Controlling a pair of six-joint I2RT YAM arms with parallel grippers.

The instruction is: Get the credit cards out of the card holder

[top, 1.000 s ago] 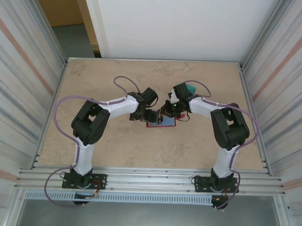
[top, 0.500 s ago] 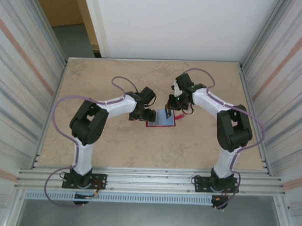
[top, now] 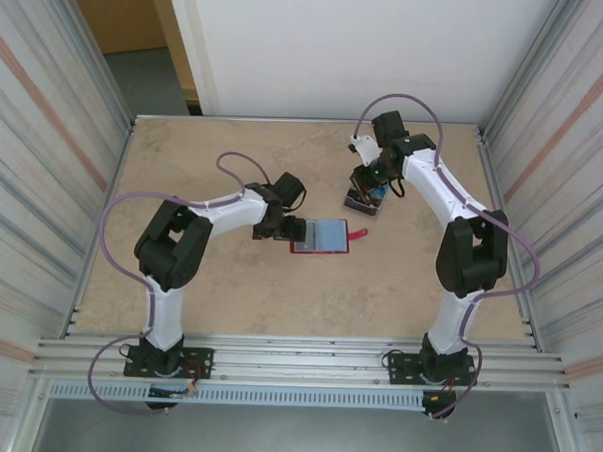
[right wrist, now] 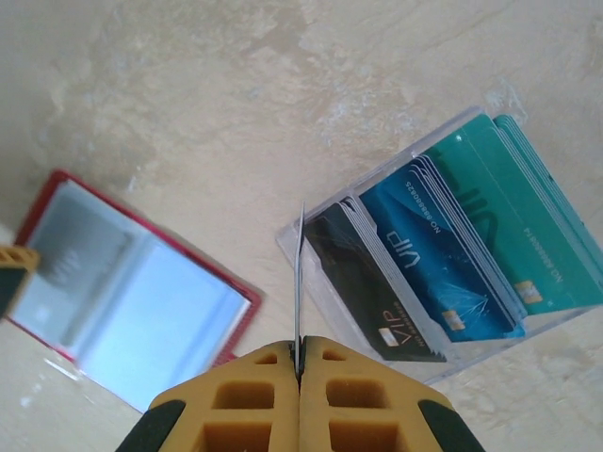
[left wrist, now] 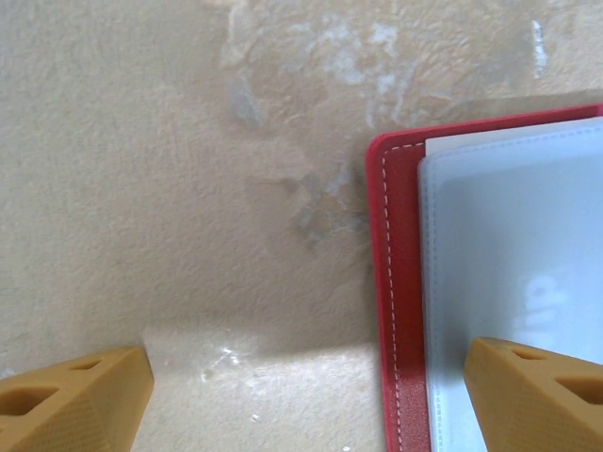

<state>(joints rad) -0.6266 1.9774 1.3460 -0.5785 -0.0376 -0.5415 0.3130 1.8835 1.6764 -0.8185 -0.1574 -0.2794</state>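
Credit cards [right wrist: 471, 245]: a fanned pile of teal, blue and dark cards lying in a clear tray [right wrist: 490, 353] on the bench [top: 214, 162], near the card holder on its far right side.
Held card [right wrist: 299, 282]: one thin card, seen edge-on and standing upright, above the tray's corner nearest the holder.
Card holder [top: 321, 237]: spread open flat at mid-bench, red cover down and pale see-through pockets facing up. Whether any cards remain inside the pockets cannot be told.
Right claw [right wrist: 300, 356]: pinched fully together on the upper edge of the held card, hovering over the tray.
Left claw [left wrist: 306, 377]: spread wide with nothing in it, low at the holder's left edge. One finger is over the pocket sheet and the other over bare bench; whether it touches cannot be told.
Step in hand: probably laying the held card onto the pile.
How to do it well: tilt the card toward flat, bring it low over the dark end of the fan, then part the fingers only when it is close to the pile.
Risk: let go while upright, the card may tip and slide off the tray.
Left arm's part: pressing on the open holder should stop it folding shut.
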